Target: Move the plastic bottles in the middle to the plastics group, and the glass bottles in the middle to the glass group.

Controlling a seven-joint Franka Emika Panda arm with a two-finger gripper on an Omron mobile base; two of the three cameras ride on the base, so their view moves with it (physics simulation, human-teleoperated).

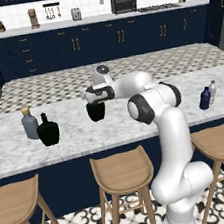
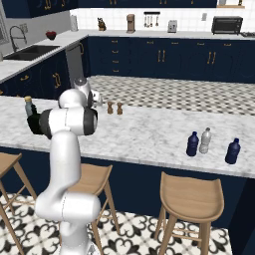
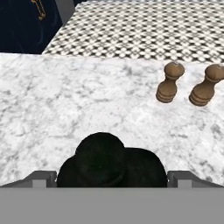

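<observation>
Jaws stand wide apart on my gripper (image 1: 95, 105), poised over a black glass bottle (image 1: 96, 111) in the middle of the marble tabletop (image 1: 136, 125); from the hand view its cap sits between the finger tips, but I cannot tell whether they touch it. Another black glass bottle (image 1: 48, 130) stands just beside the grey tan-capped bottle (image 1: 29, 123). Two brown shakers (image 3: 168, 83) stand nearby. Far right, three small bottles (image 2: 205, 141) cluster.

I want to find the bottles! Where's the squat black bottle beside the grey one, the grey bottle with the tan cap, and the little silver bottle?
Squat glossy black bottle (image 1: 48, 133), left base view, round belly.
Tall grey bottle with tan cap (image 1: 30, 125), left base view, body.
Small silver-grey bottle (image 2: 204, 142), right base view, body.
</observation>
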